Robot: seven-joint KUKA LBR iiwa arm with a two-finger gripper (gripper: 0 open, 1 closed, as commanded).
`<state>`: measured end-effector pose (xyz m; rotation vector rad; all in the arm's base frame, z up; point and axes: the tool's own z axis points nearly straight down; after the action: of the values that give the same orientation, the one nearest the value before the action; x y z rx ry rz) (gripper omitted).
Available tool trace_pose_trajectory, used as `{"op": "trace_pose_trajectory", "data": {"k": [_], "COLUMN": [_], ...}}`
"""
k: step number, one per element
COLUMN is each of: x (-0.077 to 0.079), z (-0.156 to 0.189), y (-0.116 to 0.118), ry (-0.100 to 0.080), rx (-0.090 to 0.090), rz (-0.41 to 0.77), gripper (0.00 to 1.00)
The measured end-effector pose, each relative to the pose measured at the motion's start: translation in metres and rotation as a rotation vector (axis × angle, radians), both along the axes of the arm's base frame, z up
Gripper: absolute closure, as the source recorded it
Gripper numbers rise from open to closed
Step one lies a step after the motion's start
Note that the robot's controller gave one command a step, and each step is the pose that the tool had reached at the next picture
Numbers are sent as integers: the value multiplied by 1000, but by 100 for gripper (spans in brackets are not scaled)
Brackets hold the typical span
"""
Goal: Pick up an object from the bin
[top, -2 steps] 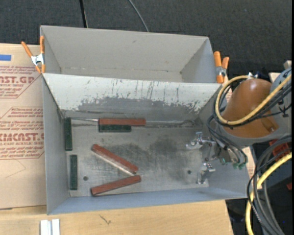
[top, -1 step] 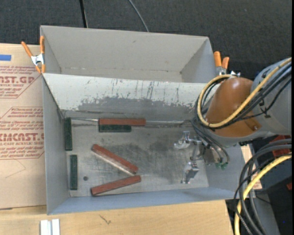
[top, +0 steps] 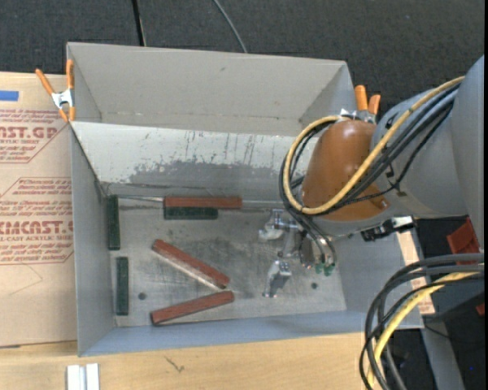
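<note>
My gripper (top: 274,257) hangs low over the right part of the bin floor, open, with bare floor between its fingers. Closest on its left lies a reddish-brown bar (top: 189,265), slanting down to the right; its right end stops a little short of the fingertips. Another reddish-brown bar (top: 193,308) lies near the front wall, below and left of the gripper. A third reddish-brown bar (top: 203,203) rests along the back of the floor, with a dark green bar (top: 191,213) tight against its front side.
Two dark green bars stand lengthwise along the left wall, one (top: 112,222) farther back and one (top: 122,285) nearer the front. The arm with its orange cover and cables comes in over the bin's right wall.
</note>
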<state>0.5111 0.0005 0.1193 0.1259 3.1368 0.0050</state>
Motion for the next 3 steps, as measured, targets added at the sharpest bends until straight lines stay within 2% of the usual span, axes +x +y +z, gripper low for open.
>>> {"op": "trace_pose_trajectory", "data": {"k": [1, 2, 3], "x": [-3, 12, 8], "z": [-17, -42, -45], "y": [-2, 54, 57], "ry": [2, -15, -3], "rx": [-3, -5, -1], "rz": [231, -82, -80], "gripper": [0, 100, 0]}}
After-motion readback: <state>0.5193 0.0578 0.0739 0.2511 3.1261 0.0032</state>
